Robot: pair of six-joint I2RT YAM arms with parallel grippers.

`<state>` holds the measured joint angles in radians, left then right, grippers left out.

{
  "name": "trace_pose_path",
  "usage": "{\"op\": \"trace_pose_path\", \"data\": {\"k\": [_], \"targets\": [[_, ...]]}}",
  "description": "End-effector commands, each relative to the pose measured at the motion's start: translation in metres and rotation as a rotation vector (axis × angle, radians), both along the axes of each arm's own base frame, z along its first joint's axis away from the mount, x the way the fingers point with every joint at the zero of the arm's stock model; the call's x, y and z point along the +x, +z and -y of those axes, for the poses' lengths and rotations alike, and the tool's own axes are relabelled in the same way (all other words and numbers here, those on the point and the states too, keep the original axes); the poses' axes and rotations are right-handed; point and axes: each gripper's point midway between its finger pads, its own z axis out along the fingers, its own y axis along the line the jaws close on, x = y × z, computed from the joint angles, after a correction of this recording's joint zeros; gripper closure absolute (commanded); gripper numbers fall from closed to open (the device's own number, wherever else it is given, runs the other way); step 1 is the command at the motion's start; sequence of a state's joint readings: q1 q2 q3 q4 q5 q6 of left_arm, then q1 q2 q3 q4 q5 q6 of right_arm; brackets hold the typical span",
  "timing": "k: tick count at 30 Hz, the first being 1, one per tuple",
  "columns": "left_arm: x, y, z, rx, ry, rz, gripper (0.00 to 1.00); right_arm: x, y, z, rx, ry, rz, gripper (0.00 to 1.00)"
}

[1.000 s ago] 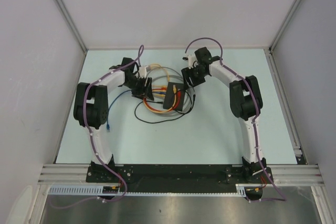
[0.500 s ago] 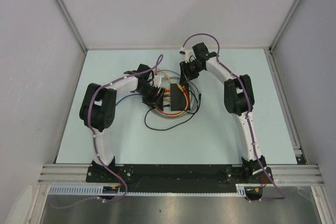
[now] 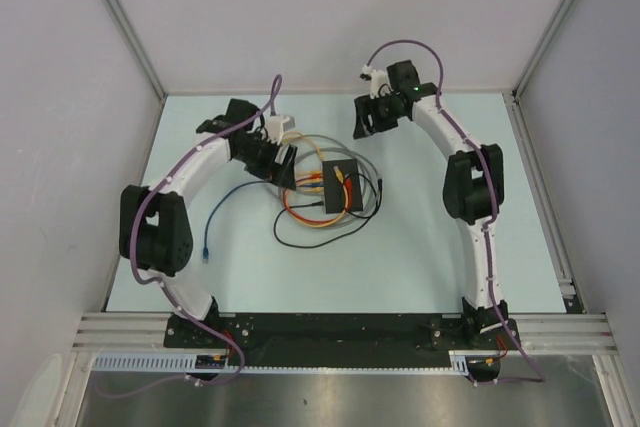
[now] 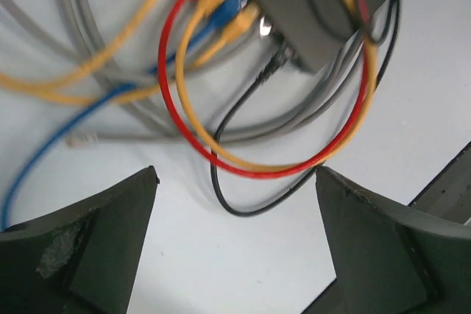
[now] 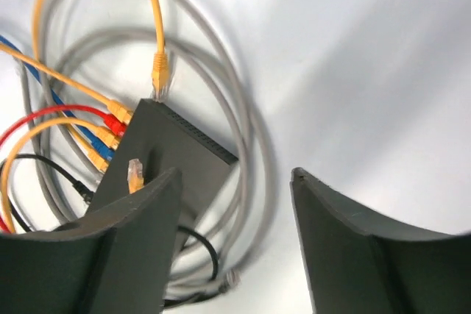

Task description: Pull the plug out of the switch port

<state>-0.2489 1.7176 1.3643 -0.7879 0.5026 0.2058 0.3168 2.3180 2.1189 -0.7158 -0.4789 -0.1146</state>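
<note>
At the frame's top edge the switch (image 4: 294,1) was cut off, blurred, markings illegible; left gripper (image 4: 235,182) and right gripper (image 5: 235,178) gaped empty.

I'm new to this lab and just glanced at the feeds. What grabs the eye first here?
A bright tangle of red, yellow, blue, grey and black cables coils around the small flat black switch box in the middle of the pale table. Two white arms arch in from either side. The left pincer and right pincer hang open and empty over the tangle.
</note>
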Motion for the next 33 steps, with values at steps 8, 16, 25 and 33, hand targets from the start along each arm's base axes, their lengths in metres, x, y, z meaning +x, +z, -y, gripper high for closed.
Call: {"op": "trace_pose_path", "data": {"k": [8,16,25,33], "targets": [[0.130,0.020,0.059,-0.154,-0.087,0.100,0.22,-0.013,0.027,-0.021,-0.022,0.098,0.097,0.93],[0.133,0.006,0.078,-0.278,-0.085,0.014,0.19,-0.034,-0.024,-0.036,-0.038,0.164,-0.023,1.00],[0.127,-0.019,0.076,-0.264,-0.079,-0.056,0.26,-0.056,-0.080,-0.025,-0.123,0.211,-0.120,1.00],[0.115,-0.037,0.076,-0.280,-0.084,-0.123,0.33,-0.075,-0.099,-0.018,-0.158,0.244,-0.169,1.00]]}}
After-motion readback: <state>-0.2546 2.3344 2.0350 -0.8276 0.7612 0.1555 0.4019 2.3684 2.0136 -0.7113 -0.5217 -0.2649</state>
